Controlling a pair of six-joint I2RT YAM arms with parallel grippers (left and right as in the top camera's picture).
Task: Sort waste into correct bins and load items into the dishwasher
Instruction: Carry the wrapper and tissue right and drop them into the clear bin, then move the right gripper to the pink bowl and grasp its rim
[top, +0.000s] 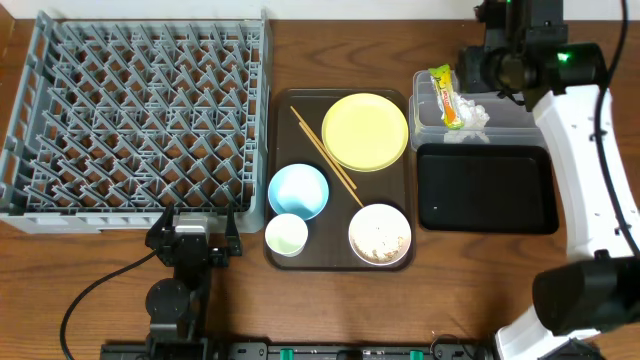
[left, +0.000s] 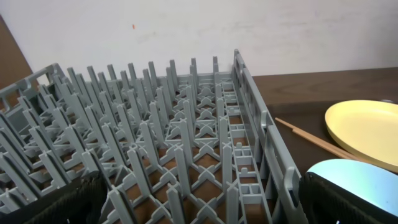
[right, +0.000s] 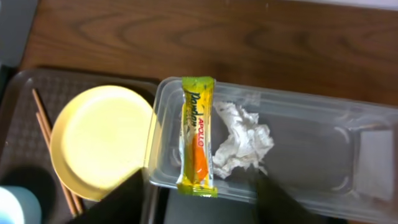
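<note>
Right gripper (right: 200, 186), fingers spread and empty, is hovering over the clear rectangular plastic tub (right: 311, 149) at far right. In the tub the green-and-orange snack wrapper (right: 198, 137) and crumpled white tissue (right: 239, 140) are lying. Left gripper (left: 202, 199), likewise released, is facing the large grey pegged plastic dish rack (left: 186, 143) at left. Whitish rice scraps (top: 380, 238) are sitting in the white-pinkish bowl (top: 356, 222) on the dark brown tray (top: 285, 150).

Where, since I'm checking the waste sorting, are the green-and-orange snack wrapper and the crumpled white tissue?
Green-and-orange plastic snack wrapper (right: 198, 137): right wrist view, middle of the pack.
Crumpled white paper tissue (right: 242, 140): right wrist view, centre of the wad.
</note>
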